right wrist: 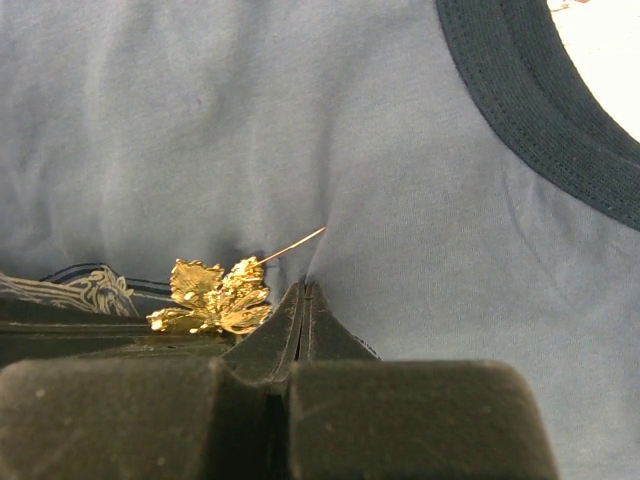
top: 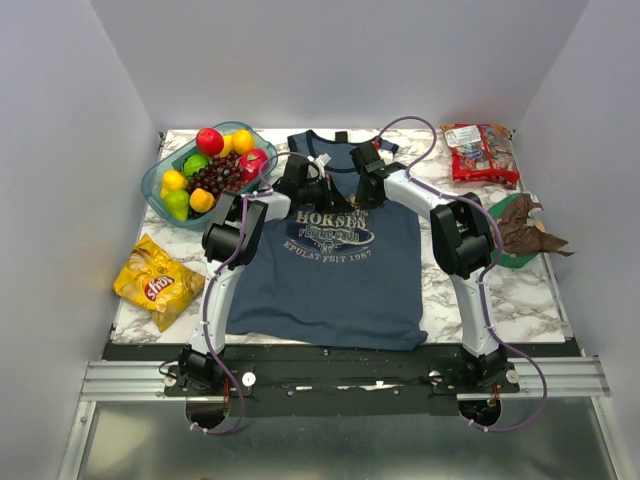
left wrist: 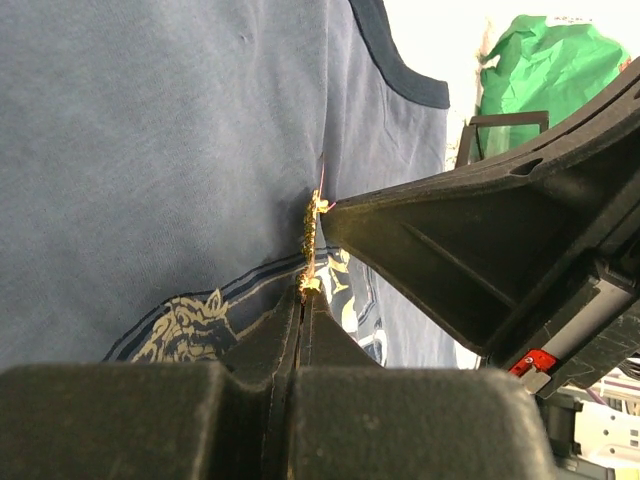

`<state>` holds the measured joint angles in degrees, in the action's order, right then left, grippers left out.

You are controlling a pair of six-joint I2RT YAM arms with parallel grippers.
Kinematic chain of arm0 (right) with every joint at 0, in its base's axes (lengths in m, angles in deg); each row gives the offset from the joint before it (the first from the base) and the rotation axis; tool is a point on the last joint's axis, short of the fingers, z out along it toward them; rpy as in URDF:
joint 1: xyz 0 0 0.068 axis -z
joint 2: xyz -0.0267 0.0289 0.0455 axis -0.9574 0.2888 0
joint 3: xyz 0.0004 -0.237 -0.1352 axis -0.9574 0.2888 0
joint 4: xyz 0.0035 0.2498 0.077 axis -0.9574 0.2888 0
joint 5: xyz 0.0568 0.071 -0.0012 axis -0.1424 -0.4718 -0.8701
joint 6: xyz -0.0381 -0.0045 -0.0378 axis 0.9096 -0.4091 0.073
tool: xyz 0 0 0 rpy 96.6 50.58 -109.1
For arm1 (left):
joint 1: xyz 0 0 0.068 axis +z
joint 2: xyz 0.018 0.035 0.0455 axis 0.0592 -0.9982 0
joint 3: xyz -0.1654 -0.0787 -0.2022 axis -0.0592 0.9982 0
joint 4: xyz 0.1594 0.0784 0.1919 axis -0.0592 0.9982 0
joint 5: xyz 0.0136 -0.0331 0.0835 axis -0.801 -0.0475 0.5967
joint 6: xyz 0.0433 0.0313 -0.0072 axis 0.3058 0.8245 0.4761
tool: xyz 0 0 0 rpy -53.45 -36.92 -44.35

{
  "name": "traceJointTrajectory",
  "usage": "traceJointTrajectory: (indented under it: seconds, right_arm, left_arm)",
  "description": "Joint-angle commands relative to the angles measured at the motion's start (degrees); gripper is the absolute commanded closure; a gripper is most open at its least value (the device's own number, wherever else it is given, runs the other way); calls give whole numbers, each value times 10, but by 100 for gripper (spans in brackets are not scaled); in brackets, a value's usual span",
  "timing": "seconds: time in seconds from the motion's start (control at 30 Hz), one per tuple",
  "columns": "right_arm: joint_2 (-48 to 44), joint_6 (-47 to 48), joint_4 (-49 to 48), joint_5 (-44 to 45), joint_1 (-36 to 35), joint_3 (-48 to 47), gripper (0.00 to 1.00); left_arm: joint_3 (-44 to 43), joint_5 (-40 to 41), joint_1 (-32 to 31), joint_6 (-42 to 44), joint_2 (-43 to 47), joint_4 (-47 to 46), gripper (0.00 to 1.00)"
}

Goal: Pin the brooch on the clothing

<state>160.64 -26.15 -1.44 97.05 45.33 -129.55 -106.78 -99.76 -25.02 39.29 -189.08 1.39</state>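
Left tool (left wrist: pixel 302 296) clamped shut on brooch (right wrist: pixel 212 297) edge, pin exposed. Right tool (right wrist: pixel 303 293) fully closed, tips on tank top (right wrist: pixel 200 120) just beside it.

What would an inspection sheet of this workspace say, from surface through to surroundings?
Surface: white marbled tabletop, partly covered.
Job's things: slate-blue sleeveless tank top lying flat; small gold leaf-shaped brooch on its chest, pin wire exposed.
Clutter: clear bowl of fruit; yellow snack bag; red snack packet; green and brown wrapper.
Hands: left hand shut on the brooch; right hand shut, tips on fabric beside it.
Cables: purple cables along both arms.
Surroundings: plain pale walls; metal rail at near edge.
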Motion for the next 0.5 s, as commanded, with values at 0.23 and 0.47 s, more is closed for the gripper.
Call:
traceJointTrajectory:
  seconds: [0.23,0.47]
  right_arm:
    - [-23,35,-25,-31,-8,9,100]
    - [-33,36,-27,-45,-8,10,99]
  left_arm:
    - [-38,-49,-10,18,-34,24,100]
    - [-37,-70,-10,6,-41,5,100]
